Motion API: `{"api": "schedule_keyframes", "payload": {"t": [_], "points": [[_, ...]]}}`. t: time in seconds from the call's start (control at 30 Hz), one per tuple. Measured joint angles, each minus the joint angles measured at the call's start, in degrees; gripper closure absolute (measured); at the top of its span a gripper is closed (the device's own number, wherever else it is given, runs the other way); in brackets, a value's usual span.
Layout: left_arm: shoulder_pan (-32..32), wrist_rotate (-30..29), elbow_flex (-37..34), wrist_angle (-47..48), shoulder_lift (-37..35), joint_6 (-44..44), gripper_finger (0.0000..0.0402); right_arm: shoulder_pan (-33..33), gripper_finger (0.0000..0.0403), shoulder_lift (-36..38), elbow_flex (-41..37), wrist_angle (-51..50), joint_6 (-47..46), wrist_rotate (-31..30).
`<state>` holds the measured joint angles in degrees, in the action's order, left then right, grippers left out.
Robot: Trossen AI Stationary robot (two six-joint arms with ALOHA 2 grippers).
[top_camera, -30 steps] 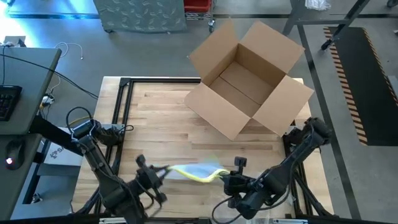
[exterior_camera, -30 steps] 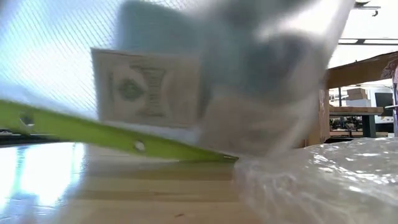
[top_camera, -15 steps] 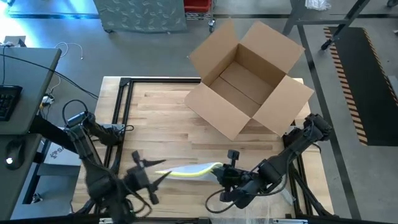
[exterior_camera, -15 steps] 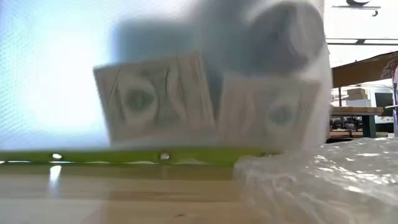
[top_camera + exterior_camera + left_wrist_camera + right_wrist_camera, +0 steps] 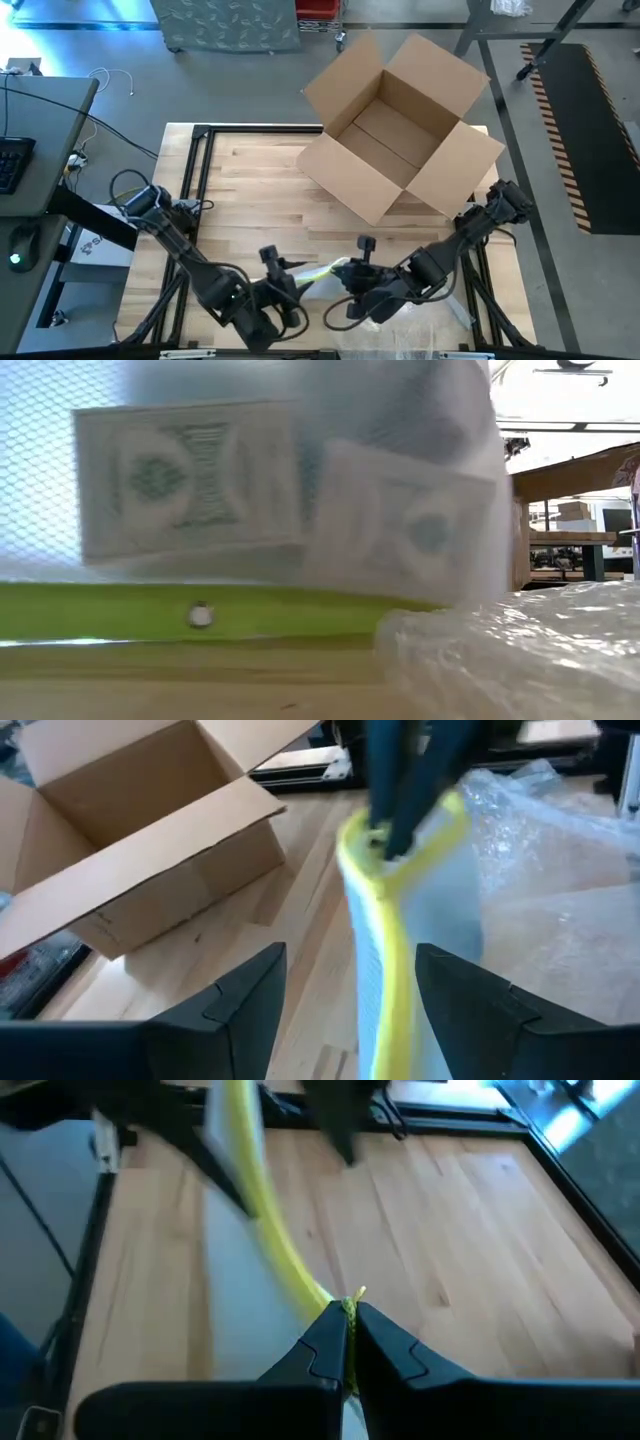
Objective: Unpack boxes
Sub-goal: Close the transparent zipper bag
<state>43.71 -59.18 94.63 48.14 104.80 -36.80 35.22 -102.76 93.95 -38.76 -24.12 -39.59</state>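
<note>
The right gripper (image 5: 348,1342) is clenched on the yellow edge of the flat clear sleeve (image 5: 425,910), holding it by one corner. The left gripper (image 5: 350,985) stands with its fingers (image 5: 245,995) spread, and the sleeve passes between them without a visible touch, so it seems released on this side. The long yellow edge runs from the right gripper towards the left one, so each arm has one end of it just in front.

The carton (image 5: 397,125) lies well beyond both grippers, open, with its flaps out; the right arm looks somewhat nearer to it.

The left wrist view shows the crinkly film (image 5: 560,860) just beside the sleeve. The low view shows printed labels (image 5: 190,475) inside the sleeve, which the high view does not show. The high view alone gives both arms and the carton together.
</note>
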Motion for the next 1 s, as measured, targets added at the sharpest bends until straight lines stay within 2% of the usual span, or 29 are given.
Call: {"api": "schedule_keyframes", "payload": {"t": [0.23,0.33,0.5,0.63,0.77,0.8,1.0], "points": [[-2.2,3.7,0.0,-7.9,2.9,6.2,0.0194,0.0,0.0403,0.0,0.0,-0.2,0.4,-0.5],[-3.6,4.0,0.0,-9.7,3.4,5.9,0.0194,0.0,0.0403,0.0,0.0,2.2,1.8,-0.4],[-5.9,9.0,0.0,-9.5,5.1,5.1,0.0205,0.5,0.0403,0.0,0.0,4.2,3.5,-0.1],[-5.7,9.0,0.0,-8.9,6.0,5.1,0.026,0.6,0.0403,0.0,0.0,3.4,3.2,0.9],[-4.7,9.7,0.0,-7.8,6.0,5.5,0.0368,0.9,0.0403,0.0,0.4,0.8,0.7,3.0],[-4.3,9.3,0.0,-7.6,6.0,5.8,0.0383,1.0,0.0403,0.0,0.9,-0.9,-0.8,4.2],[-1.3,8.6,0.0,-4.4,6.0,2.3,0.04,3.7,0.0403,0.1,4.0,-16.3,-12.3,5.7]]}}
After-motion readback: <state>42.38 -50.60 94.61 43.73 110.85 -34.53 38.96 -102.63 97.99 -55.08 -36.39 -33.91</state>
